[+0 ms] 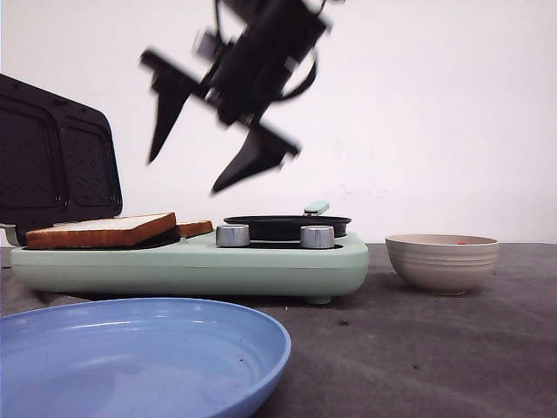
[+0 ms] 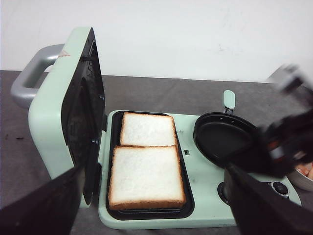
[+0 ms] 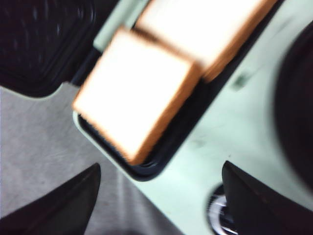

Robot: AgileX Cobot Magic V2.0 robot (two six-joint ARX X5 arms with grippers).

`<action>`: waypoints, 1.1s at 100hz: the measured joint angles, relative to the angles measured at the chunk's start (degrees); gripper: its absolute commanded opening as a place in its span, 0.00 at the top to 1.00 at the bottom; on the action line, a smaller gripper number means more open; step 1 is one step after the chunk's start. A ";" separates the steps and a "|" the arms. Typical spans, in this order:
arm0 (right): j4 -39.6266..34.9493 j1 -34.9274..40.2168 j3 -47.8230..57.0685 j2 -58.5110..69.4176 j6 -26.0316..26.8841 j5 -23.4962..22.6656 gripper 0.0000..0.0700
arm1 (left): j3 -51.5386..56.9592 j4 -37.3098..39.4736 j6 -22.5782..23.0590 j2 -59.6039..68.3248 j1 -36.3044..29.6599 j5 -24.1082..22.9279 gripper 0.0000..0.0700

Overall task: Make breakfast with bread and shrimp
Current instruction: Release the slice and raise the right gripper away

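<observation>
Both square white bread slices with golden-brown crusts (image 2: 146,166) sit side by side in the mint-green sandwich maker's (image 1: 261,261) black tray, lid up. The right gripper (image 1: 209,148) hangs above with jaws spread, empty (left gripper (image 2: 156,205) likewise). Next I'd swing right to the beige ribbed bowl (image 1: 442,261) and pinch the small orange-red shrimp (image 1: 460,240) gently.

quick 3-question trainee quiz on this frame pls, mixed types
1. True or false: both slices of bread lie in the sandwich maker tray.
2. The right hand is: A) gripping bread, B) open in the air above the appliance, C) inside the bowl.
3. Fill in: the round pan holds ____.

Key: 1 true. 2 B. 3 nothing.
</observation>
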 measured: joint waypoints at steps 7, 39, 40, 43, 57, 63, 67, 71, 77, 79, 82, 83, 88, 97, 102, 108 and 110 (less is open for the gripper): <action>-2.32 -1.07 0.00 -3.02 -2.86 2.49 0.30 | -0.02 0.00 0.00 0.00 0.00 0.00 0.27; -8.81 -6.03 0.00 -14.97 -10.34 7.23 0.30 | 0.00 0.00 0.00 0.00 0.00 0.00 0.27; -9.03 -6.10 0.00 -15.39 -10.49 7.43 0.30 | 0.00 0.00 0.00 0.00 0.00 0.00 0.27; -9.44 -6.21 -0.02 -16.57 -11.02 8.09 0.30 | 0.00 0.00 0.00 0.00 0.00 0.00 0.27; -8.74 -6.38 -3.63 -23.15 -12.83 10.84 0.30 | 0.00 0.00 -0.02 0.00 0.00 0.00 0.27; -7.13 -6.38 -6.95 -26.32 -13.20 11.93 0.30 | 0.00 0.00 -0.02 0.00 0.00 0.00 0.27; -5.60 -6.38 -9.53 -28.52 -13.46 12.41 0.30 | -0.02 0.00 -0.02 0.00 0.00 0.00 0.27; -3.78 -6.38 -12.57 -30.91 -13.81 12.52 0.31 | 0.00 0.00 0.00 0.00 0.00 0.00 0.27; -1.31 -6.38 -17.64 -34.82 -14.32 12.63 0.32 | 0.00 0.00 -0.02 0.00 0.00 0.00 0.27; -0.42 -6.38 -19.45 -36.20 -14.47 12.70 0.32 | 0.00 0.00 0.00 0.00 0.00 0.00 0.27; 0.74 -6.38 -22.14 -38.38 -14.64 12.83 0.32 | 0.00 0.00 0.00 0.02 0.00 0.00 0.27; 1.14 -6.38 -23.04 -39.06 -14.71 12.90 0.32 | 0.00 0.00 -0.02 0.02 0.00 0.00 0.27; 2.99 -6.38 -27.45 -42.73 -15.04 13.75 0.32 | 0.00 0.00 -0.09 0.02 0.00 0.00 0.27; 5.60 -6.38 -34.95 -49.33 -15.26 14.12 0.32 | 0.00 0.00 -0.17 0.00 0.00 0.00 0.27; 7.02 -6.38 -38.93 -52.92 -15.37 14.19 0.32 | -0.02 0.00 -0.17 0.00 0.00 0.00 0.27; 7.76 -6.38 -43.36 -57.09 -15.39 14.49 0.32 | 0.00 0.00 -0.17 0.02 0.00 0.00 0.27; 7.80 -6.38 -44.78 -58.45 -15.32 14.82 0.32 | 0.00 0.00 -0.17 0.02 0.00 0.00 0.27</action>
